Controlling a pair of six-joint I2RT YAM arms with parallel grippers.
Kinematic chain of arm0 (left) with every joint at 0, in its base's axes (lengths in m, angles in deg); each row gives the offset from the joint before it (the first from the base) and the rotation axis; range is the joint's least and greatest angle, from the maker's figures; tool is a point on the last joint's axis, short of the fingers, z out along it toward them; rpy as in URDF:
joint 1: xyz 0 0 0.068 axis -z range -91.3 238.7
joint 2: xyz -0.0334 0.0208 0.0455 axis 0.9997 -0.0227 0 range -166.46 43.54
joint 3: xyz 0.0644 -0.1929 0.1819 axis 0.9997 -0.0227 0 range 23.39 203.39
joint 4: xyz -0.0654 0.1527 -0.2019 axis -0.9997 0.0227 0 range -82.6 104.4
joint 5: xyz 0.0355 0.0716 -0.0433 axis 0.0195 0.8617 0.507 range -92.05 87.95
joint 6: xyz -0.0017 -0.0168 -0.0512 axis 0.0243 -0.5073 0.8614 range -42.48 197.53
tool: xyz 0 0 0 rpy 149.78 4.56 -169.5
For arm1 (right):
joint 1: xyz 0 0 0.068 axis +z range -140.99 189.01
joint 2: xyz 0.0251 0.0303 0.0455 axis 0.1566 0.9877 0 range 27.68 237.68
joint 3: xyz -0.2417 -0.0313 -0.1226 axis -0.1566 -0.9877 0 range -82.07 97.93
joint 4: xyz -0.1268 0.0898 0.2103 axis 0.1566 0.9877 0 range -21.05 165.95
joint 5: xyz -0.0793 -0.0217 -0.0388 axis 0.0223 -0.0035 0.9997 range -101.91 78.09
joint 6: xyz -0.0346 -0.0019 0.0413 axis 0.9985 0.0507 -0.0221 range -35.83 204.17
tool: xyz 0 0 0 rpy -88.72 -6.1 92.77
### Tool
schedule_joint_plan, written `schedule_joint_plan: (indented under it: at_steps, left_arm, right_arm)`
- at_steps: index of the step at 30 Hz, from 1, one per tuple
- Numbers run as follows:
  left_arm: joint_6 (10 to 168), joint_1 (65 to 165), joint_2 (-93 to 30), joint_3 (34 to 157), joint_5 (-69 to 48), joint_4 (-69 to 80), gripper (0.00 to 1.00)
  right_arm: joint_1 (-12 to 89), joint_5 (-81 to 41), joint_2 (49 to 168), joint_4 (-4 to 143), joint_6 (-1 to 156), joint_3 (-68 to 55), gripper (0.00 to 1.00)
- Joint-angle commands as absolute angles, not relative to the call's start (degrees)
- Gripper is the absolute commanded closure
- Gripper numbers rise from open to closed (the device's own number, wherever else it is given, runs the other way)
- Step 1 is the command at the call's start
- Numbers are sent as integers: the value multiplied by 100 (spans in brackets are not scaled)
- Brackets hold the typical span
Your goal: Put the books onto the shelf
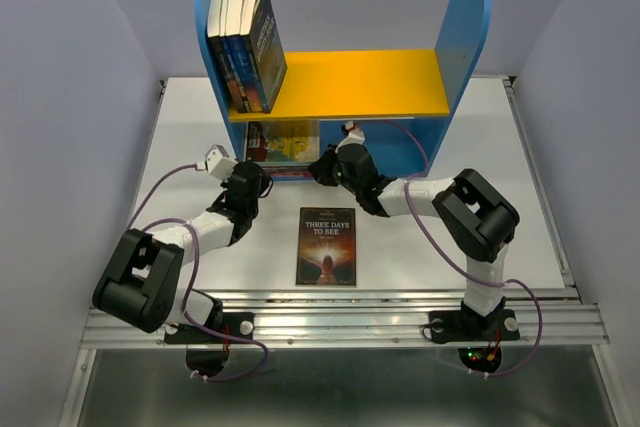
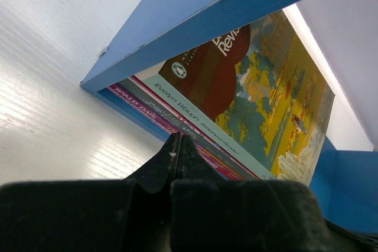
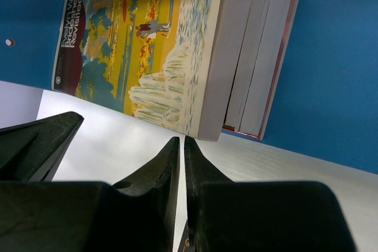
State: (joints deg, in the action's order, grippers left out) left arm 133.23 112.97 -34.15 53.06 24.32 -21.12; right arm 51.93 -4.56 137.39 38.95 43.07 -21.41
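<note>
Top external | wht table (image 1: 450,232) | pale walls (image 1: 70,97) L+R | shelf (image 1: 350,82) at rear

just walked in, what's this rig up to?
The left pincer and right pincer are both shut and empty, nosed up to the shelf's lower compartment, where the Evelyn Waugh paperback tops a few stowed books. More books stand at the left end of the yellow upper board. "Three Days to See" lies flat on the table, not yet shelved.
</note>
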Motion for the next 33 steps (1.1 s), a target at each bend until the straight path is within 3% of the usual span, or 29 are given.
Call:
schedule_joint_plan:
  at_steps: [1, 33]
  left_arm:
    - [13377, 11270, -3406, 5274, 2599, -2556, 100]
    - [13527, 11243, -3688, 5556, 2889, -2723, 100]
  right_arm:
    - [5252, -260, 13798, 3705, 4418, -1853, 87]
    - [5304, -110, 13825, 3696, 4567, -1650, 87]
